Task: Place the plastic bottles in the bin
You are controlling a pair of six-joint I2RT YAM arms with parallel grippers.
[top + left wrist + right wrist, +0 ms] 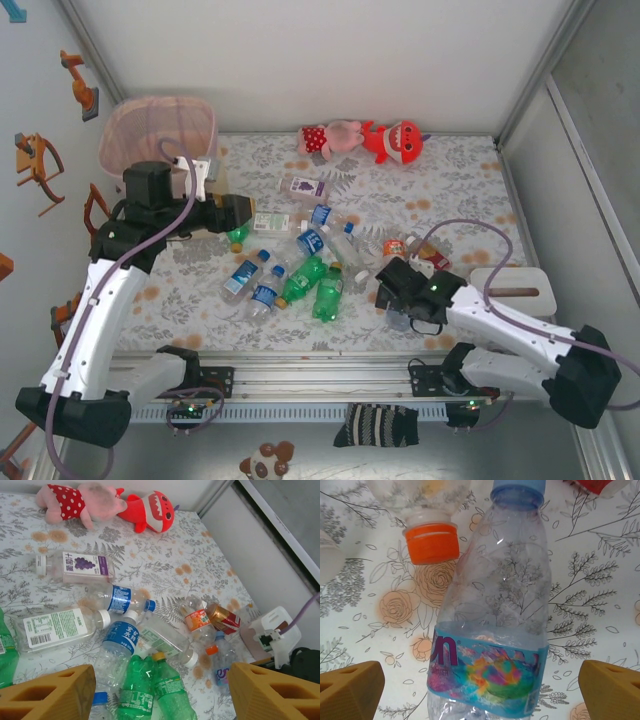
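Note:
Several plastic bottles lie in a heap mid-table: green soda ones (315, 285), clear ones with blue labels (250, 280), and a red-labelled one (222, 619). The pink bin (160, 135) stands at the far left. Just right of the bin my left gripper (235, 215) hovers above the table, open (160, 680) with nothing between its orange fingers (50, 695). My right gripper (395, 295) is low at the heap's right end. It is open (480, 680), straddling a clear blue-capped bottle (495, 630) with a colourful label, its fingers (350, 690) clear of the bottle's sides.
Pink and red plush toys (360, 140) lie at the back. A grape-labelled bottle (80, 566) and a flat clear bottle (50, 627) lie left of the heap. An orange-capped bottle (430, 542) lies just beyond the straddled one. A white box (510, 290) sits at the right wall.

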